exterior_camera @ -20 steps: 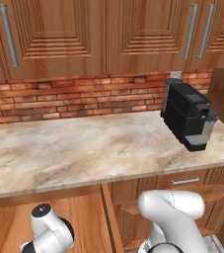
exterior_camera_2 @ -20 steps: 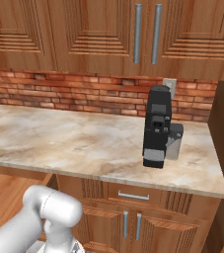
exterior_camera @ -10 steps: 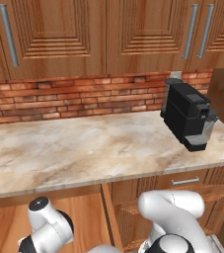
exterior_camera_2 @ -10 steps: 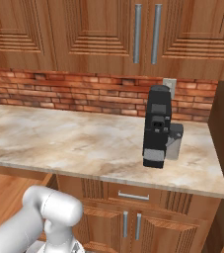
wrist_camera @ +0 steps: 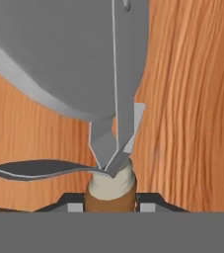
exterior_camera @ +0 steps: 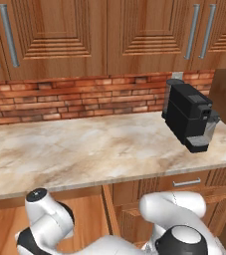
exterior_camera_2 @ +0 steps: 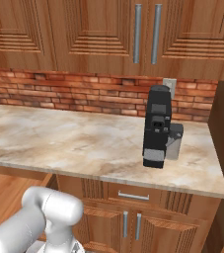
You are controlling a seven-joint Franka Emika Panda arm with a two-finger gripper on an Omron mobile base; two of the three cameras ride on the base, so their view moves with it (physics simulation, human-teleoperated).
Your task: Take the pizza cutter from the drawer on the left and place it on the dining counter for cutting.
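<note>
The pick-up step is judged to be in hand: in the hand view the pizza cutter (wrist_camera: 98,74) is seen very close, its grey wheel blade large above and its pale-collared brown handle set between the two dark finger tips of the gripper (wrist_camera: 109,201), which appear clamped on it. Plain light wood, taken to be the inside of the drawer (wrist_camera: 192,99), is seen behind the tool. A lift clear of the drawer is judged to be called for next, then a carry to the dining counter. The arm is folded low below the marble counter (exterior_camera: 84,149) bearing the black coffee machine (exterior_camera: 189,117).
</note>
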